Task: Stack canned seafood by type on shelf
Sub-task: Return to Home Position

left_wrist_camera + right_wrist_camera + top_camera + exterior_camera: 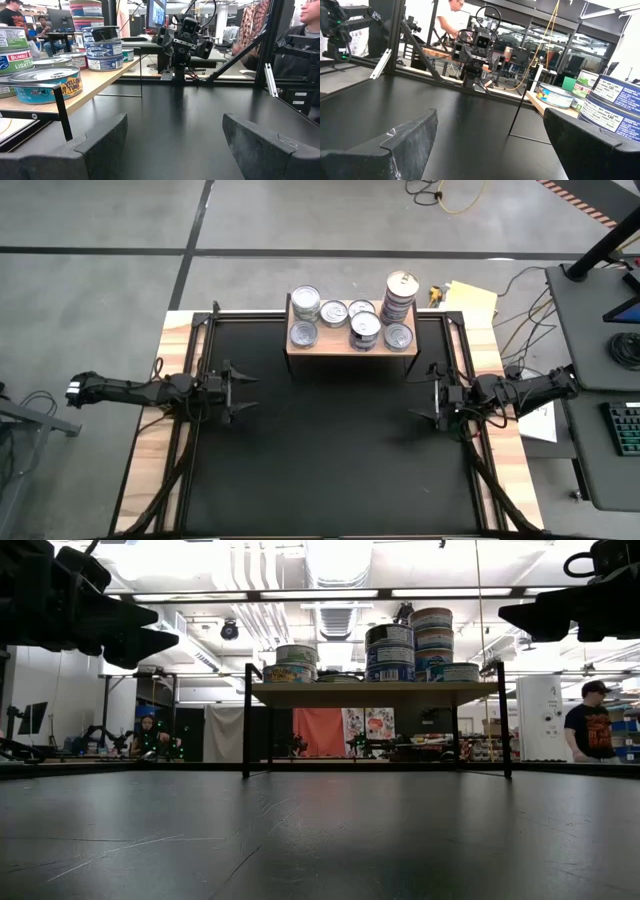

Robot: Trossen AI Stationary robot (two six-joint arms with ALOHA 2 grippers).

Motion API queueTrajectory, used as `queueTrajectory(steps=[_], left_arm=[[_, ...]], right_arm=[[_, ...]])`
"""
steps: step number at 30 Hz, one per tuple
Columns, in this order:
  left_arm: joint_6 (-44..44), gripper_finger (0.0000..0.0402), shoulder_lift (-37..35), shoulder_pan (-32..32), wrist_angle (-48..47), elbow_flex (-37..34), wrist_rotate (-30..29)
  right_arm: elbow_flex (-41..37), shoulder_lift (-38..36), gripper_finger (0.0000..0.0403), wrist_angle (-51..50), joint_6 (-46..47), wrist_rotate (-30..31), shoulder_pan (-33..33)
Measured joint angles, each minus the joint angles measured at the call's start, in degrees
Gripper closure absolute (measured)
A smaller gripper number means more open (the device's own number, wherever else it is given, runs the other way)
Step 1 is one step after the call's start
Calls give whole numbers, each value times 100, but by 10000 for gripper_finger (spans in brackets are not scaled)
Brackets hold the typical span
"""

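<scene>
Closest to my left wrist camera was the left gripper (174,120). Its two dark, matte, blocky fingers (105,137) were spread wide, with only bare tabletop (330,460) between them. The right gripper (490,115) looked the same on its own feed, fingers far apart and holding nothing. Seen from above, both hung well above the black, faintly scuffed surface. The left one sat well in front of the shelf (335,340) and off its left end, the right one off its right end, each pointing inward.

That shelf was a light, smooth wooden board on thin dark legs, and every tin (304,334) I could find stood on it. All were short, round and metal, mostly with silver lids and pull rings. I counted seven lids from above, three along the shelf's front edge and four behind. Some of these were stacks. The tallest stack (400,292) rose at the shelf's right rear corner, at least three tins high with a paler lid on top. A blue-labelled stack of three stood near the front middle. A single teal-labelled tin (42,85) sat at the front left corner.
</scene>
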Motion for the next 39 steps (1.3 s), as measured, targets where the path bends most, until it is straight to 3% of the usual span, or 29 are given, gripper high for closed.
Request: queueTrajectory(steps=[39], left_arm=[[0, 90, 464, 0, -2, 2, 2]], right_arm=[[0, -1, 48, 1, 0, -2, 1]])
